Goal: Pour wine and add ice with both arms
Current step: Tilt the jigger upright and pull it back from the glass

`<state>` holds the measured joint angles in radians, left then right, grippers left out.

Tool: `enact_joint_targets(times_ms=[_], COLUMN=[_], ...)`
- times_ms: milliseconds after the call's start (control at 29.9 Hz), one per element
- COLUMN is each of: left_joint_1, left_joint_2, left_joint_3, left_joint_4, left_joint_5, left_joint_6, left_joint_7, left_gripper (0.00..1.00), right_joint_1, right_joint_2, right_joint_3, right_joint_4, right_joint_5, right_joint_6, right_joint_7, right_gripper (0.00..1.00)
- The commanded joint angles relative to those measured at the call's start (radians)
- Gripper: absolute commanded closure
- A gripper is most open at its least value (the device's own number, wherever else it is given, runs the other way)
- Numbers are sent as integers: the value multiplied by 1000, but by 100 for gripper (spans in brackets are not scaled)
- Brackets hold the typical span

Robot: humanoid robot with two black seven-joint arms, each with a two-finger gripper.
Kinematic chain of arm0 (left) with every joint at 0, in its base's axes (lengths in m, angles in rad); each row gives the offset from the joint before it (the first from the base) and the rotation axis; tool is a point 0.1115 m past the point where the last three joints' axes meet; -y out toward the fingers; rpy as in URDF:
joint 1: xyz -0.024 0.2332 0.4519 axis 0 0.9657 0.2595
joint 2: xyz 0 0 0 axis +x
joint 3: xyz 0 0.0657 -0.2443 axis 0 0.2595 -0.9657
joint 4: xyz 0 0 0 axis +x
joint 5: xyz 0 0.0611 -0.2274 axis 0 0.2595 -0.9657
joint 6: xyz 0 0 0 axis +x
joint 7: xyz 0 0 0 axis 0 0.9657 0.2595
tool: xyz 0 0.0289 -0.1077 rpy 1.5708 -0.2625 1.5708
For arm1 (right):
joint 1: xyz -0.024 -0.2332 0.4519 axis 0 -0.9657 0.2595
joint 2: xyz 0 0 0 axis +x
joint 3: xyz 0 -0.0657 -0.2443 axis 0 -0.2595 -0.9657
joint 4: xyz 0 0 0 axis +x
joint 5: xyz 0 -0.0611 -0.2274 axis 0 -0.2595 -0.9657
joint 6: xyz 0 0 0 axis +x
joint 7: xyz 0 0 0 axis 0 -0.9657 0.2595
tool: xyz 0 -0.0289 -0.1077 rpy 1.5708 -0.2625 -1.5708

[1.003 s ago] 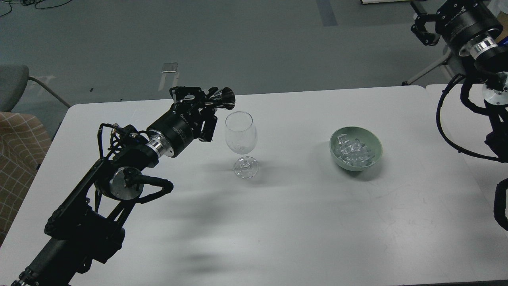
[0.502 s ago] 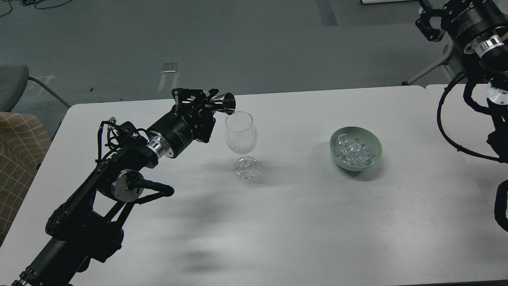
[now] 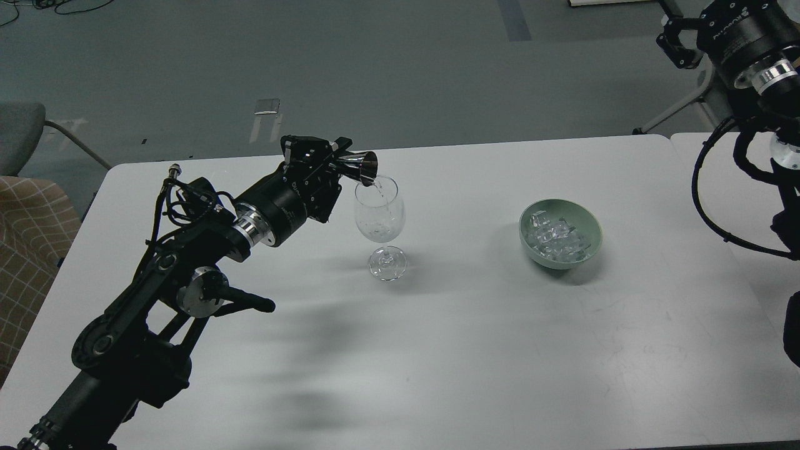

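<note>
1. White tabletop (image 3: 437, 350) carries everything here.
2. Left hand (image 3: 325, 164) is clamped around a small metal measuring cup (image 3: 361, 167), tipped with its mouth over the wine glass (image 3: 379, 215) rim.
3. Right hand (image 3: 676, 44) hangs high at the far right corner; its grip I cannot tell.
4. Pale green bowl (image 3: 560, 234) sits right of the glass, well apart.
5. Ice (image 3: 555, 239): clear, glassy cubes heaped inside that bowl.

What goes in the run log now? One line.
left gripper: tipping jigger over wine glass | right gripper: raised | ice: in bowl
</note>
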<state>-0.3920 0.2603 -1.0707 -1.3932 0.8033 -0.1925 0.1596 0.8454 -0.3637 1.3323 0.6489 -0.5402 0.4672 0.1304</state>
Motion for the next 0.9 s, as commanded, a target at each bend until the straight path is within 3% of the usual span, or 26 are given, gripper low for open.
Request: enact_joint_targets(times_ms=[0, 869], left_joint_1=[-1, -65], left_joint_2=[-1, 77], left_joint_3=[0, 0], left_joint_4=[5, -56], left_joint_5=[25, 320], left_joint_6=[1, 1], left_joint_7=[1, 5], left_gripper=[100, 100], right_joint_1=[0, -2], right_joint_2=[-1, -35], right_joint_3=[2, 7], right_joint_4=[0, 0], right_joint_5=[2, 25], right_joint_6=[-1, 1], right_joint_7=[0, 0], right_gripper=[0, 0])
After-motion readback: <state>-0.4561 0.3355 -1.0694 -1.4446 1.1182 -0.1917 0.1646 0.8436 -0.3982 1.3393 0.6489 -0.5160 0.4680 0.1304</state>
